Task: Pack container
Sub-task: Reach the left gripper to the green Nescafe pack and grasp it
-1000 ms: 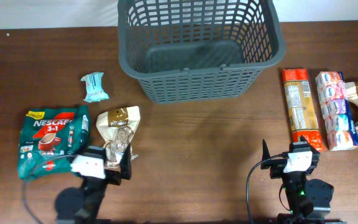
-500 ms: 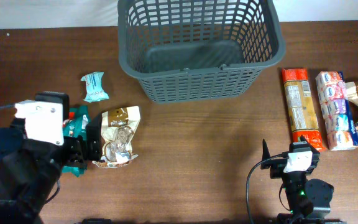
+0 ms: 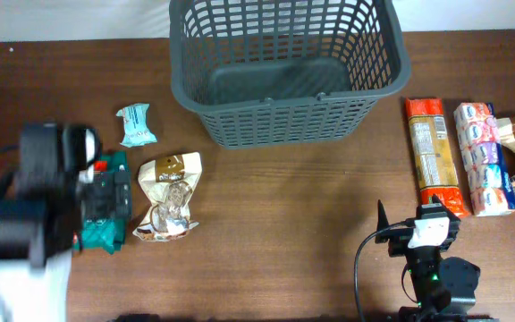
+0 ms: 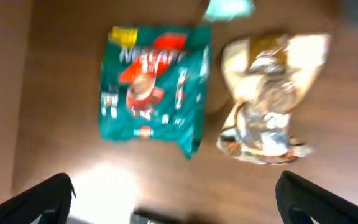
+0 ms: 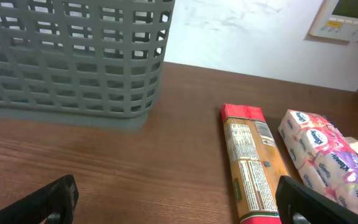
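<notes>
Though blurred overhead, hovering above green coffee packet (image 4: 154, 93) with left claw (image 4: 176, 199) released; right claw (image 5: 178, 199) likewise released, near long orange pack (image 5: 250, 162); basket (image 3: 284, 121) upright at far centre of table (image 3: 284, 197), apart from both.

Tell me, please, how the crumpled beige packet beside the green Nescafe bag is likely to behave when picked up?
The crumpled beige packet will probably be floppy: its film is creased and twisted. It looks light for its size, lying flattened and seemingly part-empty. Its shiny patches suggest slippery foil, so a pinch might slide.
</notes>
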